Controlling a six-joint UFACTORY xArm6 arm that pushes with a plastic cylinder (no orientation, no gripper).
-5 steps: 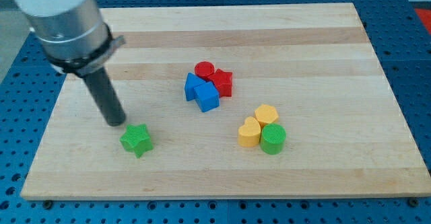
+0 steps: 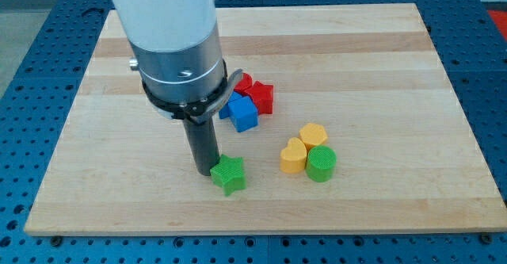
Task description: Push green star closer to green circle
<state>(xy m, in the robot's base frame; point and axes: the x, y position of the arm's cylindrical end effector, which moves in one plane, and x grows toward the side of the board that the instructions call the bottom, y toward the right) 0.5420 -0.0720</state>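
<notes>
The green star point(image 2: 229, 174) lies on the wooden board near the view's bottom, a little left of centre. The green circle point(image 2: 321, 163) stands to its right, touching two yellow blocks. My tip point(image 2: 203, 168) is at the star's left edge, touching or almost touching it. The arm's wide silver body rises above the tip and hides part of the board behind it.
A yellow heart point(image 2: 293, 157) and another yellow block point(image 2: 314, 135) sit against the green circle's left and top. A cluster of blue blocks point(image 2: 242, 112), a red star point(image 2: 262, 97) and a red circle point(image 2: 245, 82) lies at the board's centre, partly hidden by the arm.
My tip has moved to the right and slightly down. The green star has slid to the right, closer to the green circle. The other blocks have not moved.
</notes>
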